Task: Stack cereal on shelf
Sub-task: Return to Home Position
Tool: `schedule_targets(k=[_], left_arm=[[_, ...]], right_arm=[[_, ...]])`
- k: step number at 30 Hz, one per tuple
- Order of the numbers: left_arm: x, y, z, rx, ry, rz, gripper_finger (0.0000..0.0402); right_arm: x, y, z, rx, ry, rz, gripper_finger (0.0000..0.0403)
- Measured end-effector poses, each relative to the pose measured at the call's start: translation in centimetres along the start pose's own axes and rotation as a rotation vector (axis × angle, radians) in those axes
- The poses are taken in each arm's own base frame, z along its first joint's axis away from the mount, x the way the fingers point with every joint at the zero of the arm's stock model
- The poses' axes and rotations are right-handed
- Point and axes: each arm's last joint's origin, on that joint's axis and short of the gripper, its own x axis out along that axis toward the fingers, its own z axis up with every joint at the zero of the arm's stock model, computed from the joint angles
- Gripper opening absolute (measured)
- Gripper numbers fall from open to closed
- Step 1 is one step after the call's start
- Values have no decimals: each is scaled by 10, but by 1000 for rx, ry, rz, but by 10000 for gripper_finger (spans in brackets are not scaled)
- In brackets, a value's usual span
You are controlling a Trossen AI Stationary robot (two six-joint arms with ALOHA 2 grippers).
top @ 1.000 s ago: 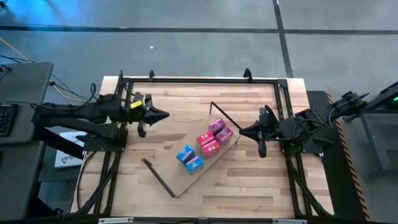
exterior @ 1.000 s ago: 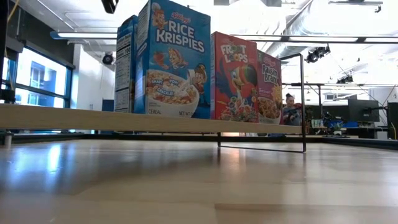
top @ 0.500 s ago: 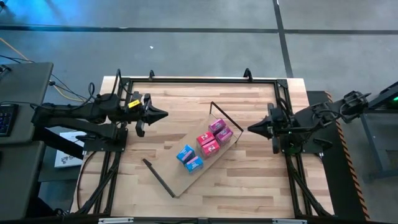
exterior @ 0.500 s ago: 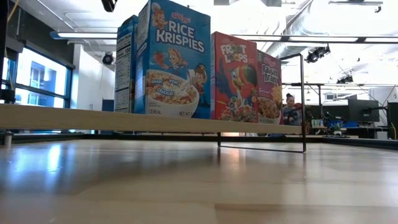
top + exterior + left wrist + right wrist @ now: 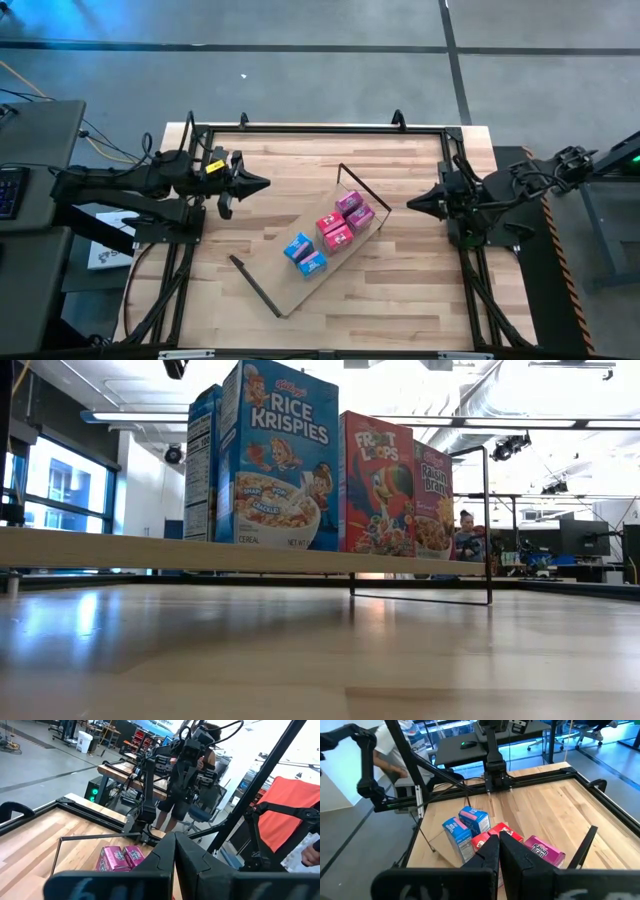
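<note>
Right tool (image 5: 412, 203) withdrew from shelf (image 5: 278, 285); left tool (image 5: 265, 185) waits; cereal (image 5: 337, 235) unmoved.

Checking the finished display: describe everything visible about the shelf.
The shelf is a long light-wood board with thin black wire frames at both ends, sitting diagonally on the tabletop. Six small cereal boxes stand on it in pairs: blue, red, pink. The left pincer and right pincer are both clear of it.
</note>
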Motion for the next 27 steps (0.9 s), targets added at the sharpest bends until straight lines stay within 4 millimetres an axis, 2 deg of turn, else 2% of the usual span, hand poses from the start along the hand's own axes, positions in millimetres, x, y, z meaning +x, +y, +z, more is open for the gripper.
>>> schedule_targets(k=[16, 21, 27], left_arm=[[0, 1, 0, -5, -9, 24, 0], [0, 0, -1, 35, 2, 3, 0], [-1, 11, -21, 41, -39, -17, 0]], right_arm=[[-4, -1, 1, -21, -7, 25, 0], [1, -1, -7, -2, 6, 20, 0], [9, -2, -19, 59, -4, 23, 0]])
